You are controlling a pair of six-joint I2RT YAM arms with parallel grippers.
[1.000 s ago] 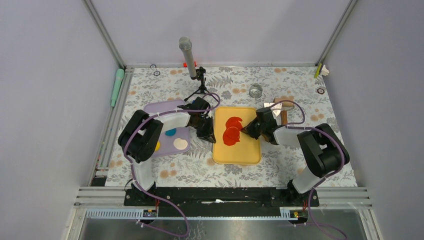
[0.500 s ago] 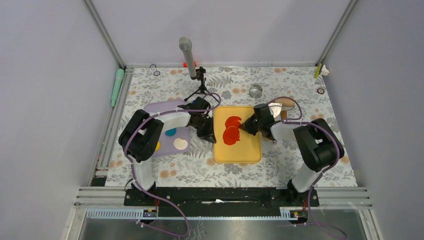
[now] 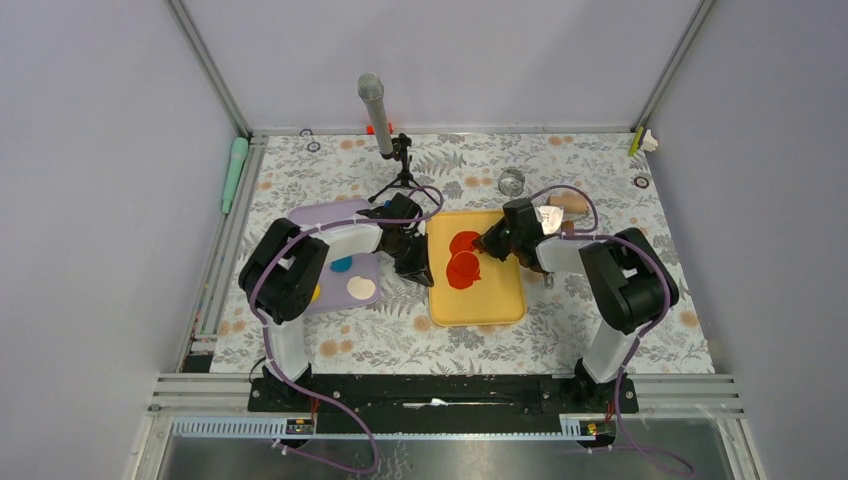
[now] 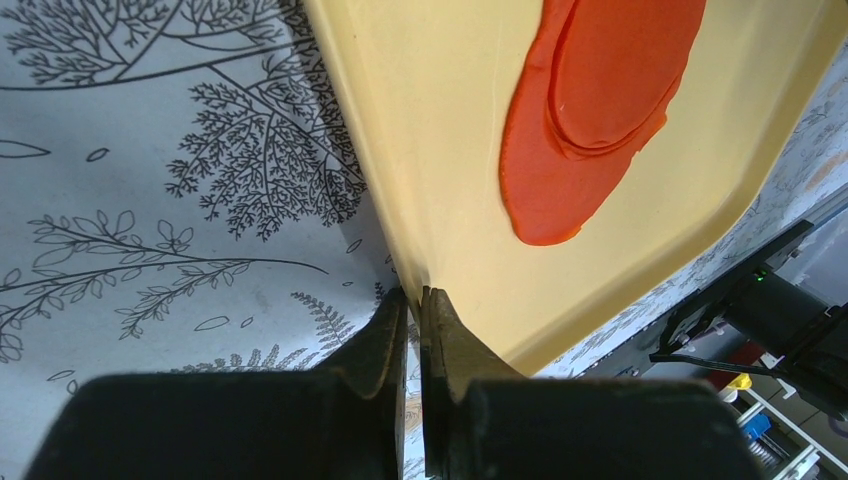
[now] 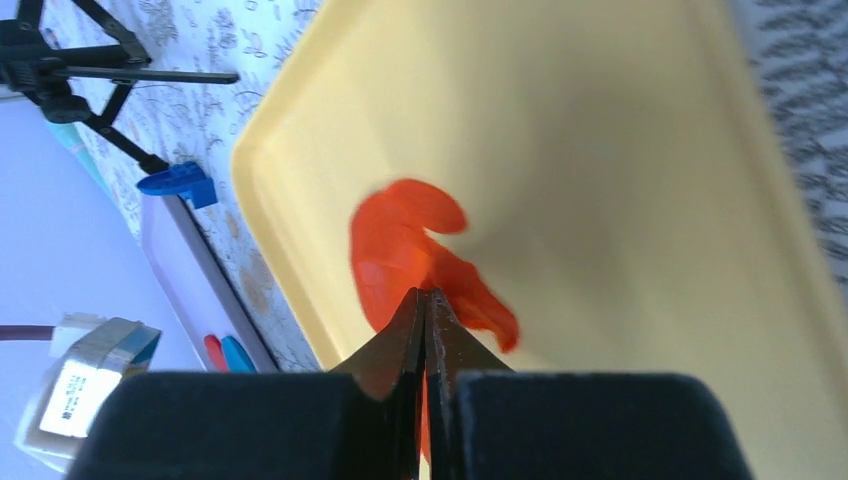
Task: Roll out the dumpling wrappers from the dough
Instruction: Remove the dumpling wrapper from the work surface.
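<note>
Left claw [image 4: 417, 296] sits on the left rim of the tray [image 3: 478, 305], with the dumpling wrappers [image 3: 463, 268] lying in the tray just right of it. Right claw [image 5: 424, 295] reaches over them from the opposite side, and a ring [image 3: 511, 181] rests on the desk [image 3: 380, 340] behind it.

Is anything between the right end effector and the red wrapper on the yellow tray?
Nothing visible does. The right end effector is shut on the curled dumpling wrapper in the yellow tray. The left end effector grips the tray's rim, off to one side.

Bright even light; motion-blurred right-wrist view.
</note>
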